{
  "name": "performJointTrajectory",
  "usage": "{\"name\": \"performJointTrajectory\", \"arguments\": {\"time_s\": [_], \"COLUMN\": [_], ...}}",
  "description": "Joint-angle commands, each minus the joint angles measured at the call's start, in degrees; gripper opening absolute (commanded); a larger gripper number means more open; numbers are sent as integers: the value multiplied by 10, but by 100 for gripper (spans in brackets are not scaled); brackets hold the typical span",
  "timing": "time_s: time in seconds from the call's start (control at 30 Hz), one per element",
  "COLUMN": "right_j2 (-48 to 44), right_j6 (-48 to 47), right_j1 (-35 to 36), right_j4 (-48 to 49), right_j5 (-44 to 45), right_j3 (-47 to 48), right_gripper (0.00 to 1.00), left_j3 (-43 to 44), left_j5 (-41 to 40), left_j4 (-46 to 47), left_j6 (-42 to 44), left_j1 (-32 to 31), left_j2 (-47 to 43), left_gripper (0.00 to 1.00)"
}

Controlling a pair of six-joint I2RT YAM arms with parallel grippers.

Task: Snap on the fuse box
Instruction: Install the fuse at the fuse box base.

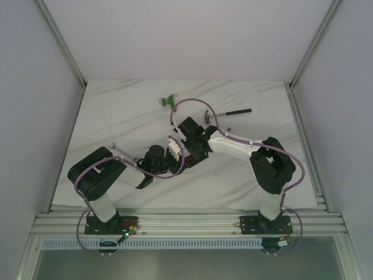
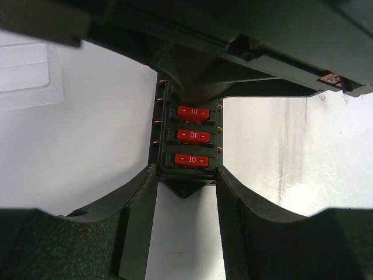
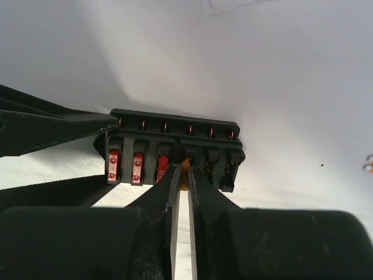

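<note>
The black fuse box (image 2: 187, 153) lies on the white table with three red fuses in a row. My left gripper (image 2: 186, 175) is shut on its near end, one finger against each side. In the right wrist view the fuse box (image 3: 175, 131) shows three red fuses in its left slots and two empty slots on the right. My right gripper (image 3: 185, 175) is shut on a small orange fuse (image 3: 185, 165), held at the fourth slot. In the top view both grippers, left (image 1: 173, 153) and right (image 1: 189, 140), meet mid-table and hide the box.
A clear plastic lid (image 2: 26, 76) lies behind the box. A hammer (image 1: 230, 112) and a green part (image 1: 169, 102) lie further back. A loose orange fuse (image 3: 369, 167) lies to the right. The table has raised side rails.
</note>
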Motion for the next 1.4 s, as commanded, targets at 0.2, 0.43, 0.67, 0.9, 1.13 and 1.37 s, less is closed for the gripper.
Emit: {"name": "performJointTrajectory", "arguments": {"time_s": [0.2,0.43,0.67,0.9,1.13,1.37], "right_j2": [49,82,66,70,7,-23], "right_j6": [28,20,11,4,13,24], "right_j1": [-30,-33,-71,-65,-47,-40], "right_j4": [-71,-47,-45,-49,-60,-66], "right_j5": [-47,-48,-17,-24,-45,-61], "right_j3": [-74,-91,-116,-107,-61,-13], "right_gripper": [0,0,0,0,2,24], "left_j3": [-6,-7,-9,-7,-3,-1], "left_j5": [-12,-13,-16,-14,-10,-7], "left_j4": [-7,-9,-10,-13,-18,-25], "left_j6": [-10,-10,-9,-9,-8,-6], "left_j1": [9,9,9,9,9,9], "left_j2": [3,3,-2,1,1,-3], "left_gripper": [23,23,22,22,24,26]}}
